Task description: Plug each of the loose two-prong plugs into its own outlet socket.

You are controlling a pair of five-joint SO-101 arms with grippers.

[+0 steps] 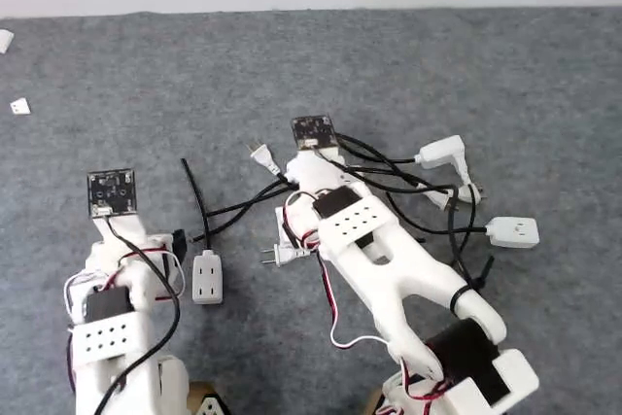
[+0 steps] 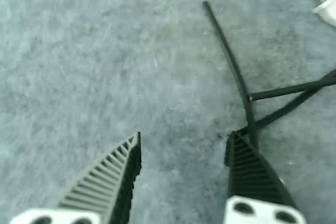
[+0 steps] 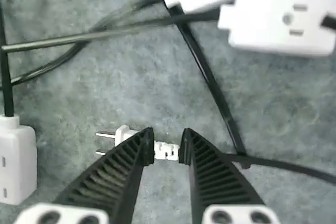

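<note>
Left gripper [image 2: 184, 148]: fingers wide, above grey carpet [image 2: 79, 51].
Right gripper [image 3: 167, 145]: fingers narrow, above two-prong plug's neck.

Bright even light, soft faint shadows

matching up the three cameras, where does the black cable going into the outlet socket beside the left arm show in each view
High view: the black cable runs between the arms, down into the outlet socket.
Left wrist view: it runs out from behind one finger of the left gripper.
Right wrist view: it hugs the picture's edge, entering the socket.
Shared landmark: the two black cords meeting it.
</note>
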